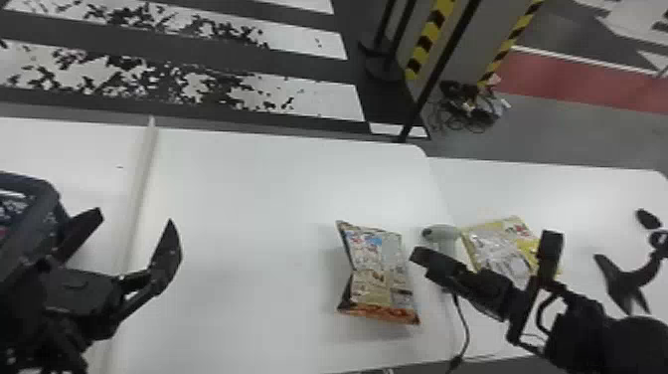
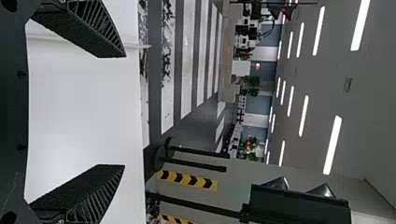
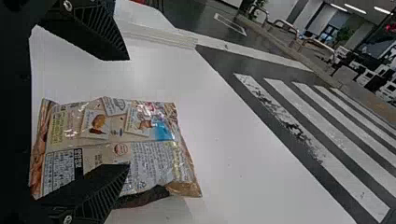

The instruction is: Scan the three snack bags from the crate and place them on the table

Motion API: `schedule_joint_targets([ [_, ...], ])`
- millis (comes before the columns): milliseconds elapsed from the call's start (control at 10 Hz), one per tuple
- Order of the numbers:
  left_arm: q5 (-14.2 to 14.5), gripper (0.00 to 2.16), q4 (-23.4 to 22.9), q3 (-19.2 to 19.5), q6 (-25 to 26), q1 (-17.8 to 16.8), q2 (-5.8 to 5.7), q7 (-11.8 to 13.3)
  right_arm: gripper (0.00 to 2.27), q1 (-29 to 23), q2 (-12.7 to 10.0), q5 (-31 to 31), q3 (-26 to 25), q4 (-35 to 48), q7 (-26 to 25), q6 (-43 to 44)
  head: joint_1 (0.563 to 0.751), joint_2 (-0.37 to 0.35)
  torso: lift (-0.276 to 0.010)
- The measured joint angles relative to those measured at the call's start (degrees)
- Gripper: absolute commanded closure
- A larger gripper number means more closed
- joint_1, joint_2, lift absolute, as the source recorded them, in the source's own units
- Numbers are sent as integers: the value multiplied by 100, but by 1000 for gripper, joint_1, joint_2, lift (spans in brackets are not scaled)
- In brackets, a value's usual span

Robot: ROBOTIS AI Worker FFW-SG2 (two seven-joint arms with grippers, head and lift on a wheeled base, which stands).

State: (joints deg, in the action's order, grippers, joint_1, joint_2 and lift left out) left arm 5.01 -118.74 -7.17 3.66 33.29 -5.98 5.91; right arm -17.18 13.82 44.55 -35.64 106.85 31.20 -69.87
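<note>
White table [image 1: 238, 199] with a tan snack bag [image 1: 380, 273] lying just left of a pale scanner [image 1: 442, 232].
Yellow snack bag [image 1: 499, 243] lies just right of the scanner, partly hidden by the robot's right arm. Right gripper [image 1: 486, 247] is near the scanner, its black fingers spread wide; left gripper [image 1: 133, 223], well left of the scanner, is spread too. Dark crate [image 1: 48, 196] sits farther left of the scanner.

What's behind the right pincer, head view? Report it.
Behind the right pincer: parts of a yellow snack bag and a pale scanner. What it covers can't be seen.
</note>
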Motion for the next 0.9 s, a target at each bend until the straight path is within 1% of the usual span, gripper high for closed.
schedule_joint_targets([
  [100,0,19,4,-20,0,-11,-4,-11,83,-292,-163,-46,-11,554,-124,33,695,-276,-62],
  [200,0,19,28,-33,0,-24,-8,-12,83,-508,-291,-98,-7,966,-137,100,695,-267,-62],
  [400,13,19,72,-39,0,-43,-29,-11,83,-732,-489,-355,107,1526,-54,163,695,-248,-62],
  [500,23,19,96,-39,0,-51,-37,-11,83,-786,-543,-643,288,1727,-39,237,695,-233,-62],
  [600,29,19,126,-39,0,-61,-42,-11,60,-855,-581,-1057,608,1843,-90,698,695,-217,-62],
  [700,33,19,162,-39,-1,-72,-44,-14,87,-967,-665,-1481,972,1858,-138,1596,695,-204,-62],
  [800,35,19,205,-42,-1,-75,-44,-12,390,-1052,-723,-1840,1304,1737,-158,2548,695,-192,-62],
  [900,35,19,233,-56,-3,-77,-44,-11,1150,-1067,-738,-2176,1578,1535,-177,3293,695,-184,-62],
])
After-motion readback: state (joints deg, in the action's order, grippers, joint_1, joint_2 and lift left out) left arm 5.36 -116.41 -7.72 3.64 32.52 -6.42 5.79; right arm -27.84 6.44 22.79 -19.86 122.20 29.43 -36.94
